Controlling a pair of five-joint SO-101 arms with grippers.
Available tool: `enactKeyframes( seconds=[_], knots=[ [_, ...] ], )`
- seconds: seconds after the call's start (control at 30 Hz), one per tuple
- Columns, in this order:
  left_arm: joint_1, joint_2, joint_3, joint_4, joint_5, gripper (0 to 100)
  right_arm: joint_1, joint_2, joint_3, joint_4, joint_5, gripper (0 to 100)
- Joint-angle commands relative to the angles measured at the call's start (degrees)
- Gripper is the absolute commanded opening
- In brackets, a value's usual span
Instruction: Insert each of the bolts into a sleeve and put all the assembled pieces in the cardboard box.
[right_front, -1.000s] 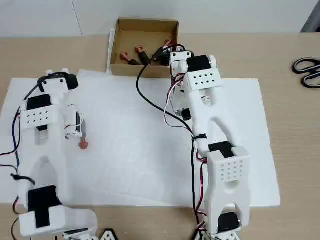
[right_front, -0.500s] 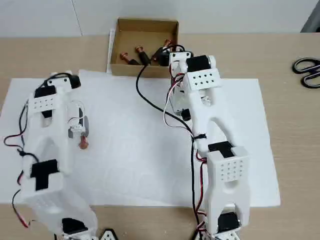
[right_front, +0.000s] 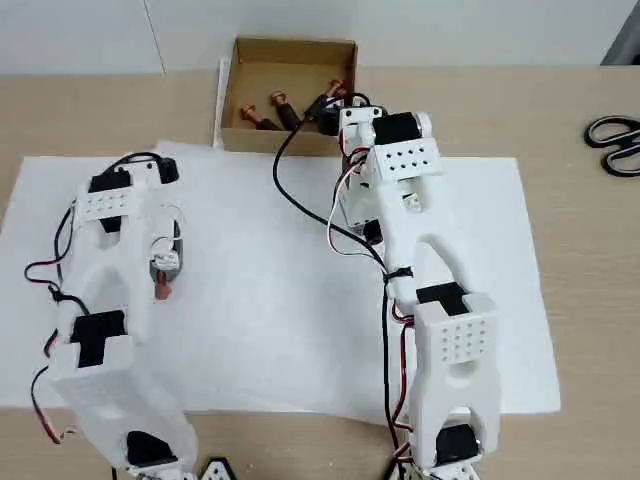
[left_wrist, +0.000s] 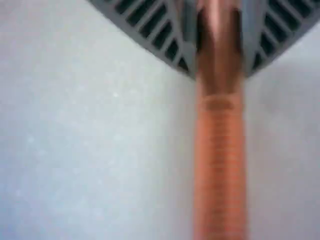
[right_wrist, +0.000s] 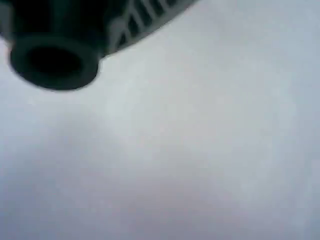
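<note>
A: Nearest first: what has the left gripper (right_front: 163, 268) got?
B: A copper bolt (left_wrist: 220, 150). Its grey ribbed fingers (left_wrist: 150, 25) press on one end from both sides, and the threaded shank sticks out beyond them.
A: Where is that over the surface (right_front: 580, 250)?
B: Over the left part of the white sheet (right_front: 270, 300) that lies on the wood. From above, the bolt's head points toward the arms' bases. Whether it touches the sheet I cannot tell.
A: And the right gripper (right_front: 366, 224)?
B: Tucked under its own forearm, above the sheet's far half, well apart from the left one. It is pinching a black sleeve (right_wrist: 52, 62), and one of its ribbed fingers (right_wrist: 145, 20) shows just beside it. The sleeve's open mouth faces the wrist camera, with the sheet behind it.
A: So bolt and sleeve are apart?
B: Yes, each in its own gripper.
A: Farther back?
B: The box (right_front: 295, 45) stands on the bare wood just past the sheet's far edge, open on top. Assembled pieces (right_front: 283, 107) lie inside. I can make out three, copper heads on black sleeves, the third partly behind the right arm.
A: Anything else?
B: Scissors (right_front: 615, 140) at the far right edge of the surface, well away from both arms.
</note>
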Motion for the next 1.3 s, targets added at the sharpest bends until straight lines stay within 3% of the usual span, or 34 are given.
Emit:
enactKeyframes(
  seconds=[0.0,0.3,0.53,0.87,1.27],
  knots=[
    [3.52,-0.53,-1.89,2.37,-0.88,1,0.04,-4.97,-0.18,1.19,0.18,0.3],
    [4.22,-0.53,-18.86,15.47,-2.29,1,0.4,-4.97,-0.18,1.19,0.26,0.3],
    [2.64,-0.62,-25.01,17.23,-13.27,1,4.0,-5.05,-0.18,1.19,0.44,0.3],
    [1.85,-0.53,-24.66,17.23,-42.99,1,14.29,-5.23,-0.26,1.19,0.62,0.3],
    [6.15,0.09,-23.6,17.23,-75.52,1,16.13,-16.57,-0.18,1.1,0.62,0.3]
  ],
)
